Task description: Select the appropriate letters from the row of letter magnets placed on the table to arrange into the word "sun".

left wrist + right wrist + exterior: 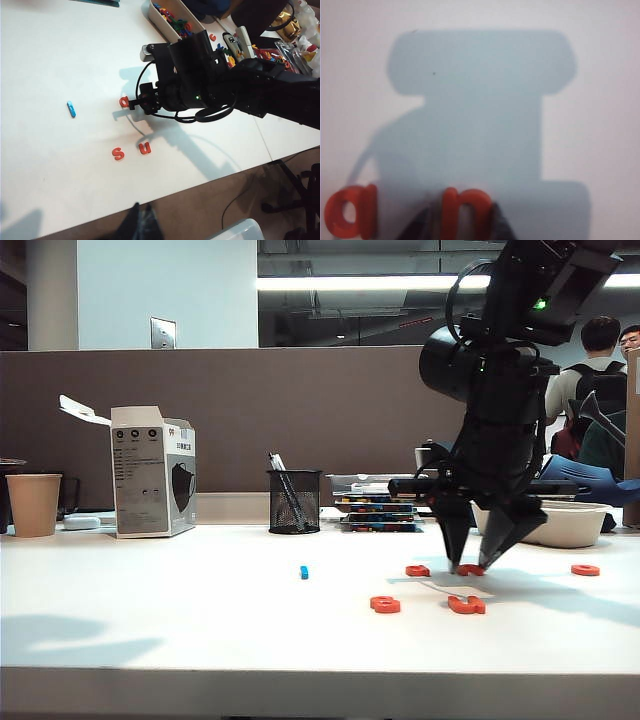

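the n [465,210] is straddled by the right gripper [474,563], jaws parted, beside the a [351,212]; bare table [150,580] lies rightward. the left gripper is shut and empty.

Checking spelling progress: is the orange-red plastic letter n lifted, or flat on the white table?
Flat on the white table: the orange-red plastic letter n lies between the right gripper fingertips, beside the a.

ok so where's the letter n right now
The n lies on the table, right of centre in the exterior view, between the right gripper's fingertips, beside the a.
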